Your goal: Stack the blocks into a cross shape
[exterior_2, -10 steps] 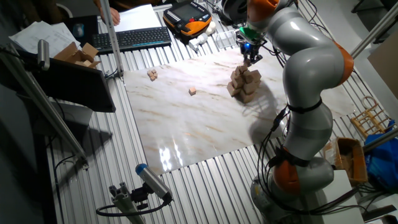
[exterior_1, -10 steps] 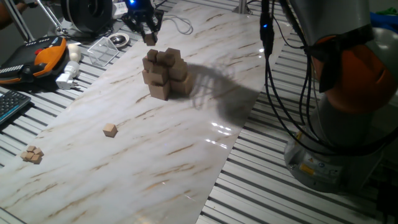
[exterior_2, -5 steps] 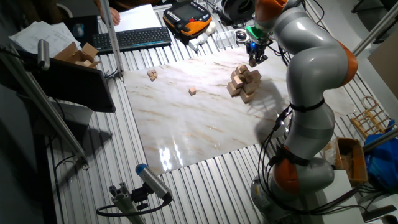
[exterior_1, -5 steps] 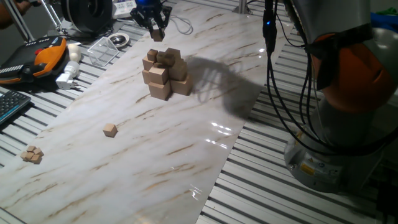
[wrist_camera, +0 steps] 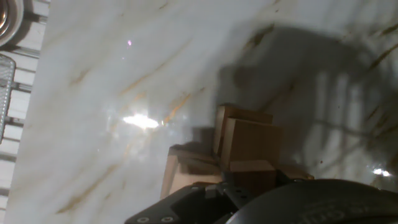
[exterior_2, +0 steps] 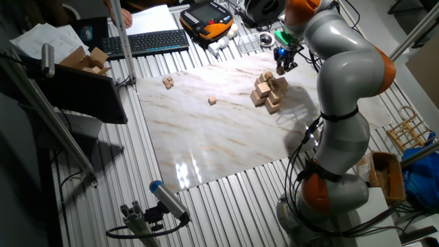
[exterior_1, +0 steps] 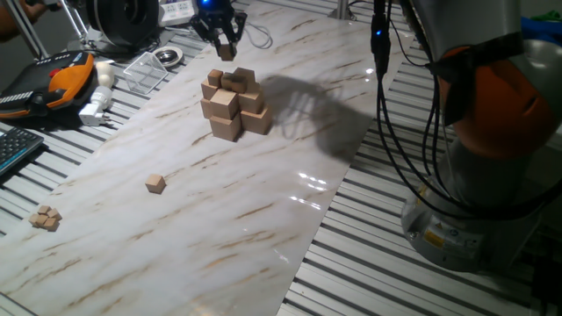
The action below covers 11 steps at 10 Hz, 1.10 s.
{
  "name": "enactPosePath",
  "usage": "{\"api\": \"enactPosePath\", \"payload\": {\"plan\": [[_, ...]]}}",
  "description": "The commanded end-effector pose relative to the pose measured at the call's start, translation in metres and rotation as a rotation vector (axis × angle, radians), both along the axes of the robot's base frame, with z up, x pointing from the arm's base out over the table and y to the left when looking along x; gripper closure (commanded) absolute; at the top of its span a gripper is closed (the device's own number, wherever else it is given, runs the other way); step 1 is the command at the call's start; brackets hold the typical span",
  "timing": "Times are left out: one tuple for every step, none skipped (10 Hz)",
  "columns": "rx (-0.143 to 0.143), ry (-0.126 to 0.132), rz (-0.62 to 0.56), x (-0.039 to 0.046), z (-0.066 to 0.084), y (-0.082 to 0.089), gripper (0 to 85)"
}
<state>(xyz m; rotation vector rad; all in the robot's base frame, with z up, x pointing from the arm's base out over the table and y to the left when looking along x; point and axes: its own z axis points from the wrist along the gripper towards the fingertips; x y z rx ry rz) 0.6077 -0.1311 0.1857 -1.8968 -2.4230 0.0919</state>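
The black two-finger gripper [exterior_1: 226, 44] hangs above the far side of the chunky cluster of larger light-tan wooden cubes [exterior_1: 232, 103] — the cross shape — and its fingers are clenched on a small plain light-tan wooden block [exterior_1: 226, 51], which is held clear of the stack's top. In the other fixed view the gripper [exterior_2: 282, 66] sits just over the same cluster [exterior_2: 269, 89], with the block [exterior_2: 281, 68] at its tips. The hand view looks down onto the tiered cubes [wrist_camera: 245, 144] on the white marble-patterned table top [wrist_camera: 124, 93] (the fingers themselves are mostly out of frame there). Well apart from the stack, a single small wooden cube [exterior_1: 155, 183] lies alone on the marble, and a little huddle of small wooden cubes [exterior_1: 44, 217] rests near the board's edge — farther still from the cluster.
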Motion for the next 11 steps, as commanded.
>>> {"api": "enactPosePath", "payload": {"plan": [[0.0,-0.003,-0.006,-0.0007,-0.005,-0.001,85.0],[0.015,-0.003,-0.007,-0.0017,-0.01,-0.004,85.0],[0.023,-0.002,-0.006,-0.0027,-0.015,-0.007,85.0],[0.022,-0.009,-0.014,-0.0031,-0.021,-0.008,85.0],[0.02,-0.012,-0.027,-0.0031,-0.026,-0.006,85.0],[0.019,-0.01,-0.035,-0.0031,-0.028,-0.005,85.0],[0.02,-0.004,-0.035,-0.0031,-0.029,-0.005,85.0],[0.017,-0.002,-0.038,-0.004,-0.031,-0.004,85.0],[0.009,0.0,-0.041,-0.0057,-0.033,-0.002,85.0],[0.004,0.002,-0.046,-0.0065,-0.035,-0.001,85.0],[0.005,0.008,-0.047,-0.0063,-0.036,-0.001,85.0]]}}
